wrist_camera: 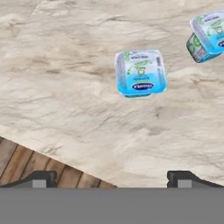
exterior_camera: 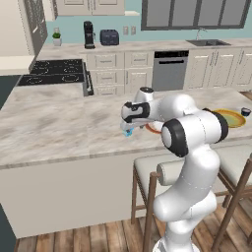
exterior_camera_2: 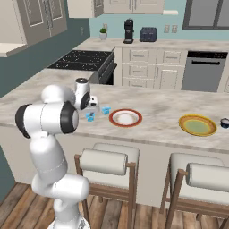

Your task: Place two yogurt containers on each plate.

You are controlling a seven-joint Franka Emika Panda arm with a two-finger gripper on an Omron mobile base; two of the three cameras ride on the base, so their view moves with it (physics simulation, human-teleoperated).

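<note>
Two pale blue yogurt containers lie on the marble counter: one (wrist_camera: 141,72) straight ahead of my gripper (wrist_camera: 111,179), the other (wrist_camera: 209,34) further off at the upper right. From the right base they show as one cup (exterior_camera_2: 90,117) under my hand and one (exterior_camera_2: 106,109) beside it. My gripper (exterior_camera_2: 91,110) hangs open above the nearer cup, holding nothing. The white plate with the red-orange rim (exterior_camera_2: 139,118) lies just right of the cups, bare. The yellow plate (exterior_camera_2: 181,123) lies further right, with a dark yogurt container (exterior_camera_2: 224,123) beyond it.
The counter's front edge (wrist_camera: 57,151) runs close below the nearer cup, with wooden floor past it. Two cushioned stools (exterior_camera_2: 109,161) stand under the counter. A stove (exterior_camera_2: 80,59), a coffee machine (exterior_camera_2: 129,31) and a toaster (exterior_camera_2: 148,34) are at the back.
</note>
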